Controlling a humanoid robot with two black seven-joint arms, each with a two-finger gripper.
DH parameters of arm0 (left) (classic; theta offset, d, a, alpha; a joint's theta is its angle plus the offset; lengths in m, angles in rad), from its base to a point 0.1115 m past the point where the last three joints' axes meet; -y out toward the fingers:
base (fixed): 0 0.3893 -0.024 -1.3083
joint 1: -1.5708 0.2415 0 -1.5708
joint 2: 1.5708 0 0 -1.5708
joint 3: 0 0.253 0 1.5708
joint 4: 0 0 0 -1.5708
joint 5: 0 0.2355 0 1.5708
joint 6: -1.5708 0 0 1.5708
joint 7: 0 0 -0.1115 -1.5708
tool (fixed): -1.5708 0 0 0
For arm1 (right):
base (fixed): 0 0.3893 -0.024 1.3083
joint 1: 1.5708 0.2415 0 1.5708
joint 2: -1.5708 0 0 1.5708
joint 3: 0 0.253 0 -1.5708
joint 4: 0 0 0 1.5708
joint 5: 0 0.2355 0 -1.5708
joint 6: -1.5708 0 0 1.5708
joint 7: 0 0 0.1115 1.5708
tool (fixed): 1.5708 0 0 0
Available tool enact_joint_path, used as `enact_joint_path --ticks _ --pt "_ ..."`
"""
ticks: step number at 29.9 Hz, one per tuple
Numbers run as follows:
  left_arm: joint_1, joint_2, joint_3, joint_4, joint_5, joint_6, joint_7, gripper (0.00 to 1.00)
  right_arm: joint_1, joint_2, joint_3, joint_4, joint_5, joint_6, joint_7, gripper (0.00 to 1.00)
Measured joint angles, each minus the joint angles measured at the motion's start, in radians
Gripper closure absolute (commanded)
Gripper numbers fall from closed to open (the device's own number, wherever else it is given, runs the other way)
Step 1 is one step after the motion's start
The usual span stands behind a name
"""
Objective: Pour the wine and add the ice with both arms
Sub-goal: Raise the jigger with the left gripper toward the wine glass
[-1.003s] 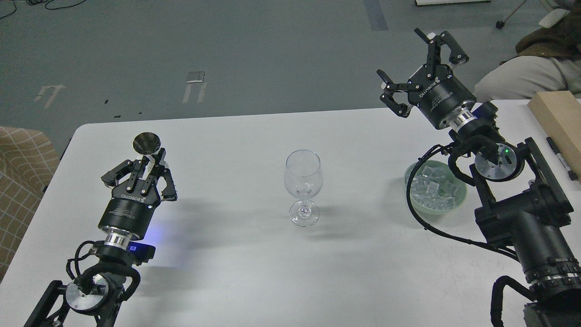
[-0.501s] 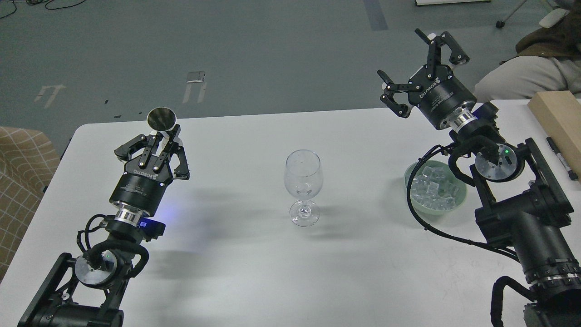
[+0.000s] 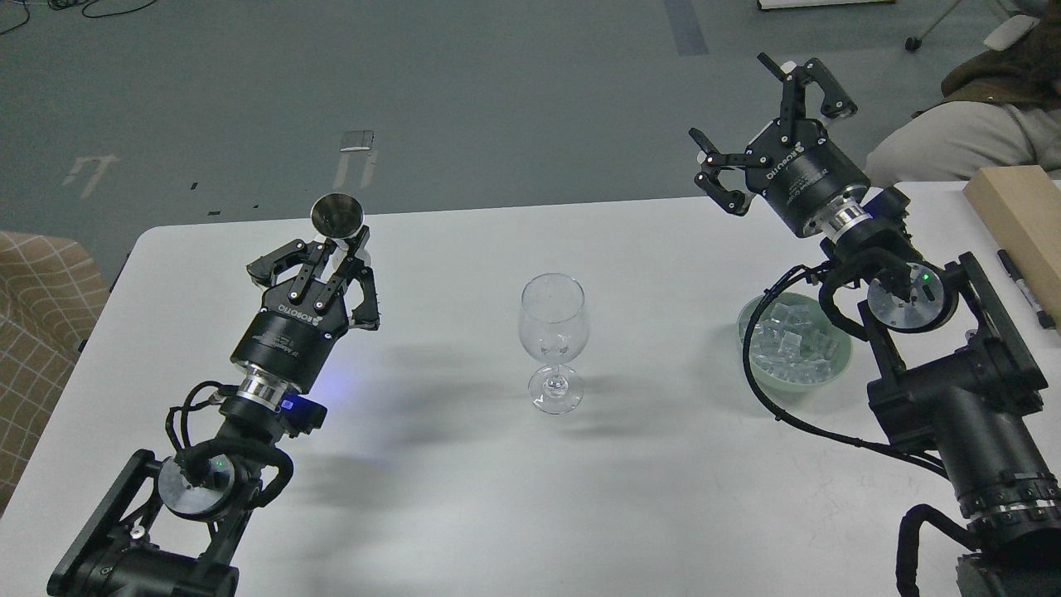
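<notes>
a wooden block (image 3: pixel 1018 222) and a black marker (image 3: pixel 1024 288) lie at the table's (image 3: pixel 464 497) 3 o'clock edge, a seated person's knee (image 3: pixel 953 145) beyond them. the wine glass (image 3: pixel 554 342) stands upright and clear at centre, nothing beside it. the ice (image 3: pixel 794 340) heaps in a green bowl (image 3: pixel 837 375) at its 3 o'clock, partly behind the right arm's cable. the right gripper (image 3: pixel 767 124) hangs spread wide and empty at the bowl's 12 o'clock. the left gripper (image 3: pixel 336 253), at the glass's 9 o'clock, pinches a metal cup (image 3: pixel 336 215).
</notes>
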Motion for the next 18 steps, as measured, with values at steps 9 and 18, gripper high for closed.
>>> enact_joint_path --ticks 9,18 --pt "-0.017 0.0 0.052 -0.019 0.0 0.029 0.008 0.93 0.0 0.0 0.0 0.0 0.0 0.0 0.0 0.0" --pt "-0.037 0.001 0.095 -0.025 0.001 0.053 0.024 0.93 -0.001 0.0 0.0 0.0 0.0 0.0 0.0 0.0"
